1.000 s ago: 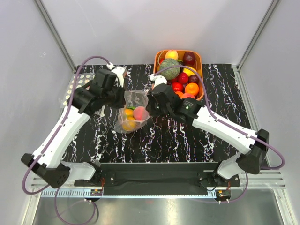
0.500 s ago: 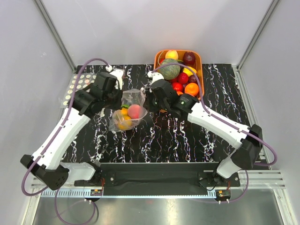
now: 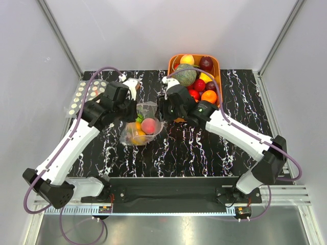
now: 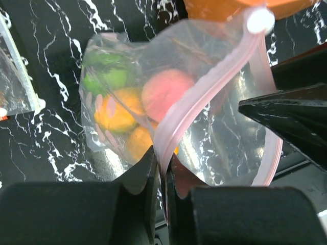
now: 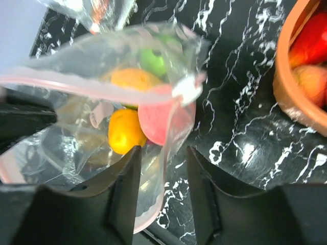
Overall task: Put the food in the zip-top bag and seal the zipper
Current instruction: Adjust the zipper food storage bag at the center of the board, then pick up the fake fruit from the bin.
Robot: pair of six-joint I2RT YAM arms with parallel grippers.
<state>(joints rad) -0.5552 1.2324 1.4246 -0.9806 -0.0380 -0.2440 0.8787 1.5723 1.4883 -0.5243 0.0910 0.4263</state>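
Left gripper (image 4: pixel 161 155) is pinched right down on the zipper (image 4: pixel 204 87), the pink strip squeezed flat between its two fingers with no gap showing; that strip runs up and away across the mouth to a small white slider (image 4: pixel 260 20) at the far end. Right gripper (image 5: pixel 163 151) comes in from the other side with its fingers parted; the bag's pink edge hangs in the gap between them, and neither finger presses on it.

The zip-top bag (image 3: pixel 143 127) sits mid-table between the two grippers, its mouth lifted and its belly sagging toward the near side; the fruit is inside it, a pink one (image 4: pixel 166 94), orange ones (image 4: pixel 117 109) and something green (image 4: pixel 104 76).

It's tight on the right; the orange basket (image 3: pixel 171 64), heaped with more fruit, stands just behind the right gripper, its rim close by in the right wrist view. To the left there's more room; a second, dotted bag (image 3: pixel 82 96) lies flat out at the table's left edge, well apart from the action. Bare surface opens toward the near side and out to the right.

The table (image 3: pixel 194 148) is glossy black with white marble veining; pale walls (image 3: pixel 153 30) box it in at the back and both sides.
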